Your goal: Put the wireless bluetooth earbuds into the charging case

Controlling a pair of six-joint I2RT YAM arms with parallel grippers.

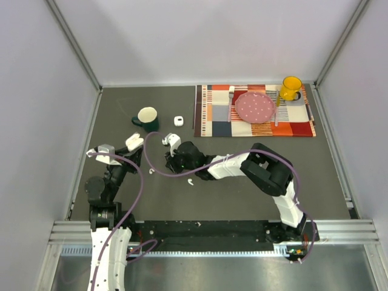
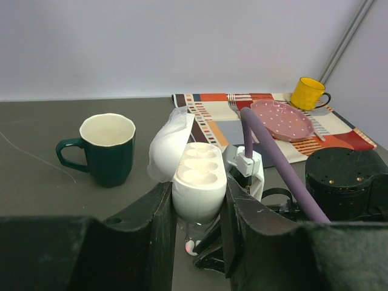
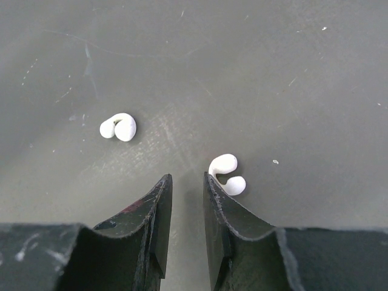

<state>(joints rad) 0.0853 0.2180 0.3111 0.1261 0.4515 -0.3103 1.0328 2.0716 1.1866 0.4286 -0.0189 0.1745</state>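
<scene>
**Left gripper** (image 2: 199, 193): the jaws are clenched on the white plastic charging case (image 2: 197, 182). One black finger presses each side of its lower body. The case stands upright with its hinged lid (image 2: 170, 145) swung open towards 10 o'clock. The top face shows a row of pale moulded recesses. Whether anything sits in them cannot be told. In the top view the case (image 1: 132, 141) lies at 7 o'clock from the dark green ceramic mug (image 1: 147, 118).

**Right gripper** (image 3: 187, 177): the jaws stand only narrowly apart, a thin slot between the two black fingers (image 3: 230, 230). They grasp nothing. The tips hang just above the dark grey table (image 3: 273, 60).

**Tiny white comma-shaped plastic earbuds:** two lie on the table in the right wrist view.
- The first earbud (image 3: 118, 127) lies at 10 o'clock from the jaw tips, clear of both fingers.
- The second earbud (image 3: 227, 173) lies at 3 o'clock, just beside the outer edge of the right-hand fingertip. Contact cannot be told.

**Other items, top view:**
- A small white rounded closed box (image 1: 179, 120) sits at 3 o'clock from the green mug.
- A multicoloured patchwork placemat (image 1: 212, 124) lies at 2 o'clock from the right gripper. It carries a pink dotted plate (image 1: 254, 108) and a yellow mug (image 1: 291, 87).
</scene>
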